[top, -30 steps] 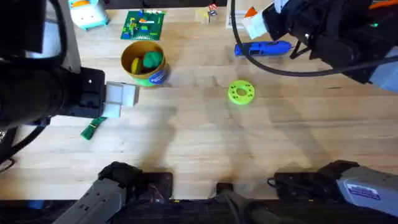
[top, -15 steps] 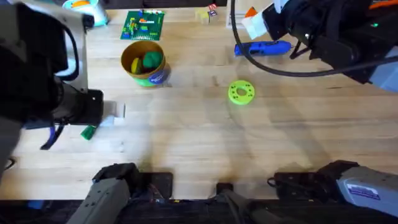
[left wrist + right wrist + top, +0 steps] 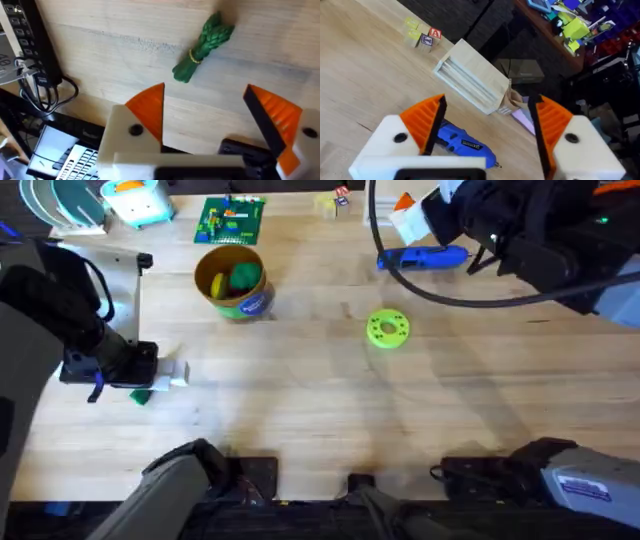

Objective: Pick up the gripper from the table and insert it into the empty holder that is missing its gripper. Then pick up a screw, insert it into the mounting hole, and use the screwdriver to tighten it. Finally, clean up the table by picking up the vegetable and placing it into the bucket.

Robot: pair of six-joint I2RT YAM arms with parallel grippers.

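Overhead: left gripper (image 3: 172, 374) low at table's (image 3: 320, 410) left edge, green vegetable (image 3: 140, 393) just beside; bucket (image 3: 231, 281) beyond, yellow and green pieces already inside, open boards between.

Left wrist: orange pads (image 3: 150, 107) spread wide, nothing held; vegetable (image 3: 202, 47) ahead, looks light, soft; take at banded middle.

Right wrist: fingers (image 3: 422, 120) apart, empty, over blue screwdriver (image 3: 462, 145).

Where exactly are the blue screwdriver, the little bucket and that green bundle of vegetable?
screwdriver (image 3: 422, 258), overhead view, middle of its blue body.
bucket (image 3: 248, 304), overhead view, printed side wall below the yellow rim.
vegetable (image 3: 202, 47), left wrist view, green stalks just above the yellow band.
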